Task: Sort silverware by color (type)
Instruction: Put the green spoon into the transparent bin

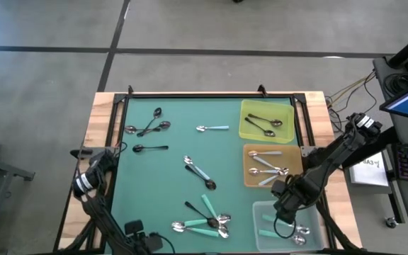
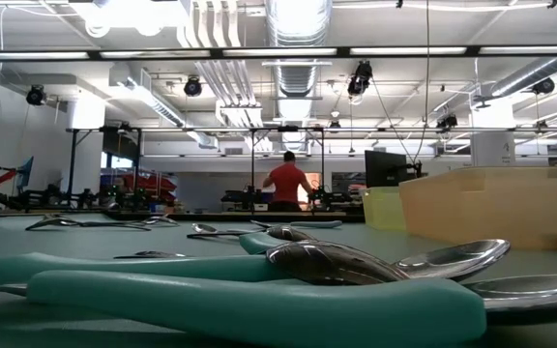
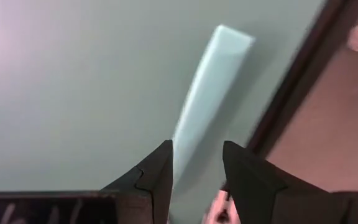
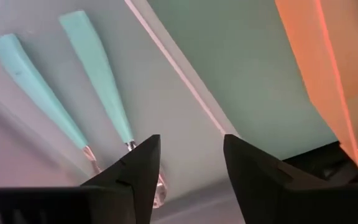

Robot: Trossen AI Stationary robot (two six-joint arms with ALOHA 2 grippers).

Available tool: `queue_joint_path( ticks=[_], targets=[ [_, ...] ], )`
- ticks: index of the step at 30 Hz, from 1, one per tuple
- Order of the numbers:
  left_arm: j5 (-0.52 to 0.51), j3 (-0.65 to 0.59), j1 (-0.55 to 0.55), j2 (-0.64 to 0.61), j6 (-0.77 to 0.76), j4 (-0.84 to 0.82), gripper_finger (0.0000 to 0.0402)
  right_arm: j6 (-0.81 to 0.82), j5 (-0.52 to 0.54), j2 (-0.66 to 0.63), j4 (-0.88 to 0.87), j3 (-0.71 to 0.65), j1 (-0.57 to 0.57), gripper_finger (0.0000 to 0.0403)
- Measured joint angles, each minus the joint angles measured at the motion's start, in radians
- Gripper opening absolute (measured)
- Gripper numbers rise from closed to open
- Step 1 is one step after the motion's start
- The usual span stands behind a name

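Spoons with teal (image 1: 202,225), light blue (image 1: 212,128) and black (image 1: 149,125) handles lie scattered on the green mat. In the low view, teal-handled spoons (image 2: 259,290) lie in the foreground. My right gripper (image 1: 283,212) (image 4: 191,155) is open and empty above the clear tray (image 1: 316,237). Two teal-handled spoons (image 4: 98,74) lie flat in that tray. My left gripper (image 1: 105,159) (image 3: 197,165) is open and empty, above the mat by its left edge.
A yellow tray (image 1: 246,131) holds black-handled spoons, and an orange tray (image 1: 250,180) (image 4: 328,81) holds light-handled ones, both along the mat's right side. A pale strip (image 3: 207,93) lies on the mat beyond my left fingers. A person in red (image 2: 286,184) stands far off.
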Motion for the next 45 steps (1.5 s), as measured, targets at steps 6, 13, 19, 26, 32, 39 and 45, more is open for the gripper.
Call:
queue_joint_path(
  ticks=[6,13,19,26,32,39,45],
  targets=[
    [0.026,-0.077,0.003,0.000,0.010,0.035,0.0123,0.015,0.002,0.000,0.040,0.000,0.000,0.0161],
    [0.043,-0.147,0.007,-0.011,0.005,0.136,0.0114,0.020,0.003,0.000,0.087,0.000,0.000,0.0154],
    [0.048,-0.154,0.014,-0.009,-0.006,0.162,0.0046,0.021,0.017,0.000,0.091,0.000,0.000,0.0148],
    [0.046,-0.157,0.019,-0.010,-0.133,0.131,0.0031,0.030,0.068,0.000,0.107,0.000,0.000,0.0136],
    [-0.045,-0.156,0.016,-0.049,-0.233,0.108,0.0031,0.071,-0.003,-0.003,0.105,0.000,-0.003,0.0128],
    [-0.269,-0.157,0.041,-0.105,-0.316,0.106,0.0031,0.062,-0.009,-0.014,0.104,0.000,-0.003,0.0127],
    [-0.444,-0.153,0.124,-0.131,-0.282,0.126,0.0031,0.060,0.111,-0.016,0.123,0.000,-0.020,0.0127]
  ],
)
